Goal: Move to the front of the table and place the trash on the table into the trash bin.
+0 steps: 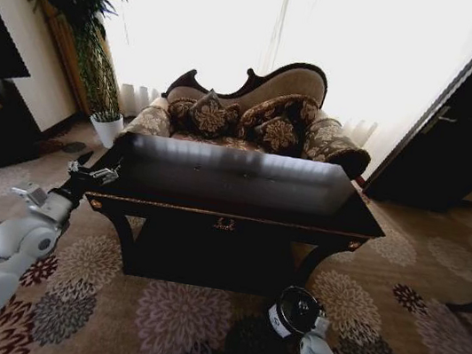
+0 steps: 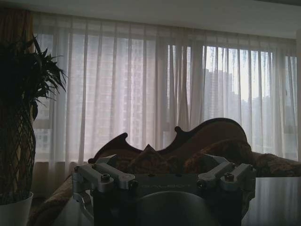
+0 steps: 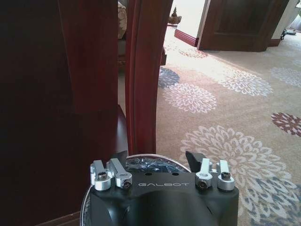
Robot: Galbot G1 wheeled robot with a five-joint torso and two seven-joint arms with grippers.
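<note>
Right, left gripper hovers spread at the table corner, right gripper gapes empty over the bin below, and a careless swing clips that edge.

The table stands square ahead of me at 12 o'clock, its glossy top bare and open to a reach from the near edge. Behind it the sofa closes off the far side. At 10 o'clock a white plant pot sits just off the table's far left corner, narrowing that side. My left gripper hangs at the table's left end, at 9 o'clock. Low at 5 o'clock my right gripper hovers over the trash bin, and the carved table leg rises close in front of it; open carpet spreads toward 3 o'clock.
</note>
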